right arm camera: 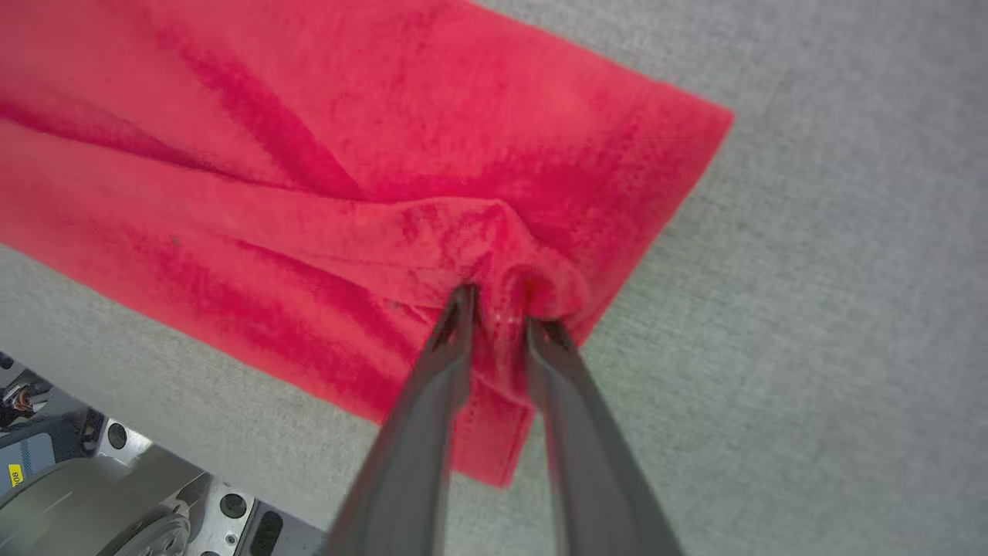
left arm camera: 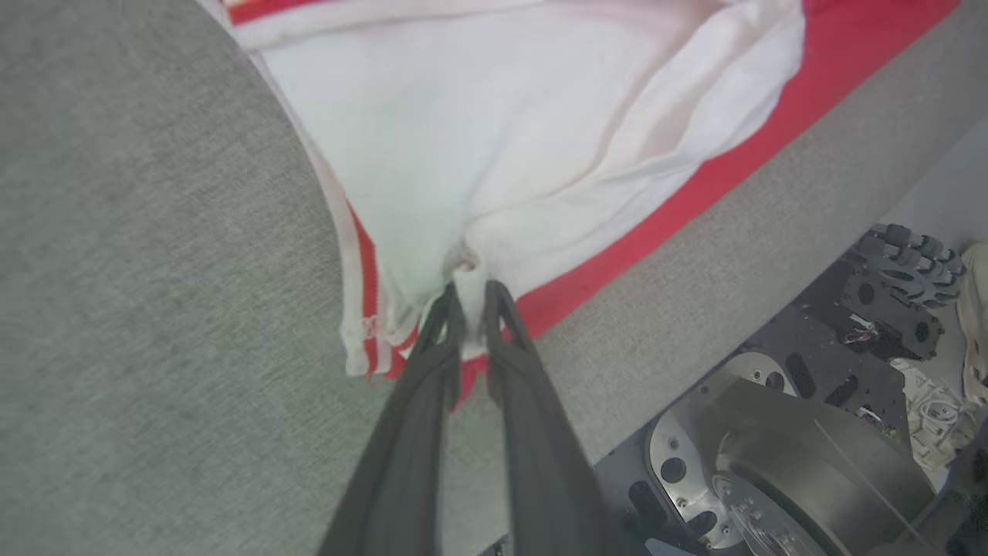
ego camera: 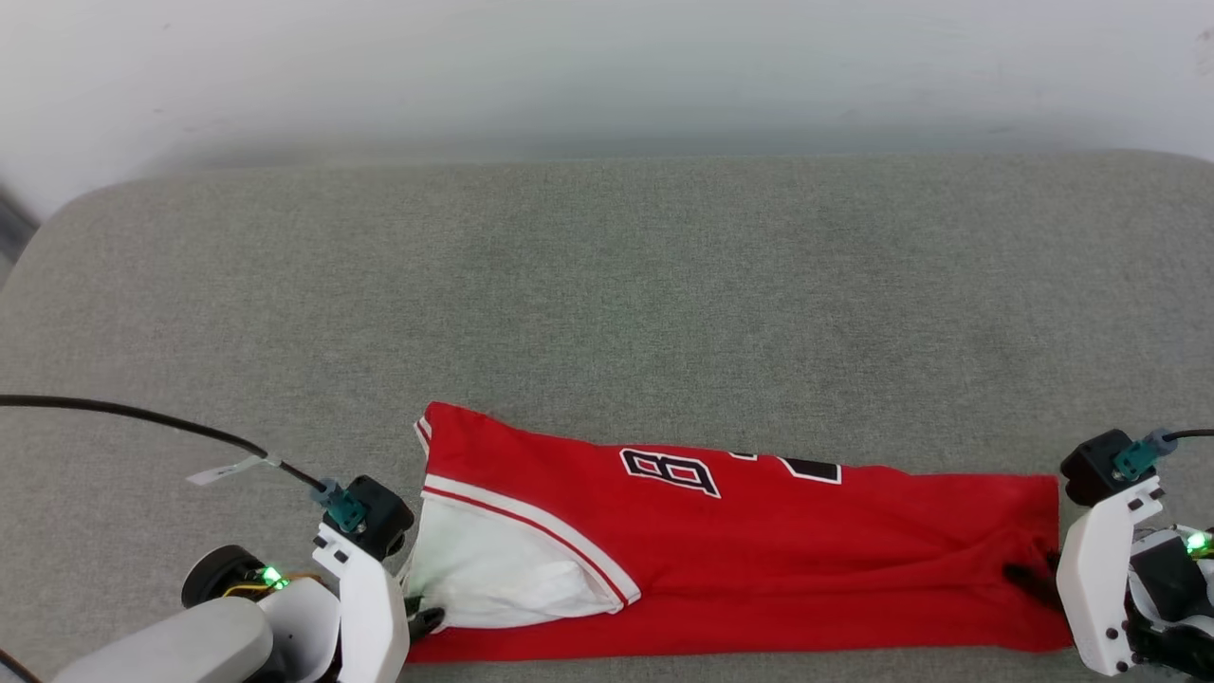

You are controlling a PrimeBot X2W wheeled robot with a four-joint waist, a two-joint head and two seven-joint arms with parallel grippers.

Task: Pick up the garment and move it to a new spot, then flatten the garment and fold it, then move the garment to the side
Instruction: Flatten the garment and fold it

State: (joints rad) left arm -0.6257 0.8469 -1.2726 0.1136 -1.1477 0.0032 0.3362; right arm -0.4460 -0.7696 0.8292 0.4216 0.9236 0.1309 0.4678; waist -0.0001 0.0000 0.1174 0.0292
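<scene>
Currently both jaws are narrow, each pinching cloth: left gripper (left arm camera: 469, 297) nips a bunched white sleeve fold of the garment (ego camera: 759, 569), right gripper (right arm camera: 502, 309) nips a puckered red hem corner. Garment lies as a long folded band along the near edge of the padded grey surface (ego camera: 607, 285). Soft creased knit, black white-outlined numerals on top.

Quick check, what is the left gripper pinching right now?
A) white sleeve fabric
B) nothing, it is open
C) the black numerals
A: the left wrist view shows the left gripper shut on bunched white sleeve fabric of the garment.
</scene>
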